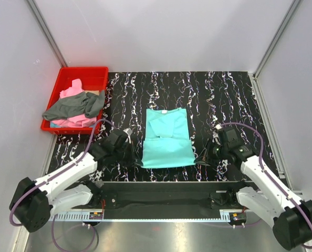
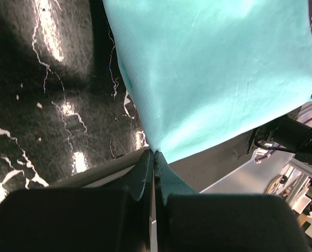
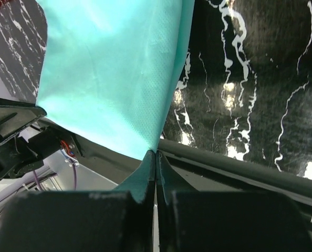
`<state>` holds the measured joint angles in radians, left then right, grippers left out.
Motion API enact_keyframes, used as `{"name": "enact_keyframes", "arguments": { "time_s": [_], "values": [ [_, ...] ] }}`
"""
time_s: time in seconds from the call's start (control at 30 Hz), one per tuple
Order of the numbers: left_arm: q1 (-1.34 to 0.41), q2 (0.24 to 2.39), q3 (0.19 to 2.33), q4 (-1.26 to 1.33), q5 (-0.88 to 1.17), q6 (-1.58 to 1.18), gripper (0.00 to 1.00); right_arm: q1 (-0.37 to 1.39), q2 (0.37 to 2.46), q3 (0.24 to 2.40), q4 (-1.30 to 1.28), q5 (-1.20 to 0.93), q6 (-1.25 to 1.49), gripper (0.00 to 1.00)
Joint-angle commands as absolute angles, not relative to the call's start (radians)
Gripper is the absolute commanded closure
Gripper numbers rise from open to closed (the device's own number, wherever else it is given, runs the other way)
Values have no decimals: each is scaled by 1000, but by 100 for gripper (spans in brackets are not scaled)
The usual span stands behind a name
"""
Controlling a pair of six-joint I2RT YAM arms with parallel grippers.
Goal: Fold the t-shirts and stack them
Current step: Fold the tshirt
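The teal t-shirt (image 1: 166,139) lay near the middle of the overhead frame on the black, white-veined table (image 1: 229,100). Its long axis ran from the top of the frame to the bottom. The narrower end pointed toward the top of the frame. The wider straight edge lay at the bottom, close to the table's lower border. The sides appeared folded inward, with a crease crossing the cloth about halfway down. Whether the top end was the collar could not be told for certain.

The left gripper (image 1: 136,159) sat at the shirt's lower-left corner and the right gripper (image 1: 200,159) at its lower-right corner. In each wrist view the two dark fingers were pressed together with a wedge of teal fabric pinched between them. The cloth fanned out from that pinch toward the top of the frame. In both wrist views the pinch sat over the table's border, with the cloth above it over the table.

In the upper left of the overhead frame stood the red bin (image 1: 87,73). The pink t-shirt (image 1: 72,93) was heaped inside it. The dark grey t-shirt (image 1: 74,107) was draped across the pink one, with one end spilling over the bin's left rim. Both were crumpled and well apart from the teal one.
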<state>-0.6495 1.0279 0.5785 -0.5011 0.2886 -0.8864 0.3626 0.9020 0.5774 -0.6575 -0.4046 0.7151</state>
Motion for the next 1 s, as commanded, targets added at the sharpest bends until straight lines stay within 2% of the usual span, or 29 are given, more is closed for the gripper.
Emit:
{"name": "enact_keyframes", "arguments": {
  "time_s": [0.0, 0.33, 0.83, 0.97],
  "values": [
    [-669, 968, 603, -549, 226, -923, 100, 373, 851, 580, -710, -359, 759, 100],
    [-654, 1066, 831, -646, 120, -876, 100, 373, 943, 698, -707, -278, 689, 100],
    [-448, 1370, 1234, -627, 219, -744, 100, 362, 1291, 1089, -592, -252, 537, 100],
    [-400, 1521, 1365, -646, 265, -710, 100, 339, 1397, 1184, -557, -275, 511, 100]
  ]
}}
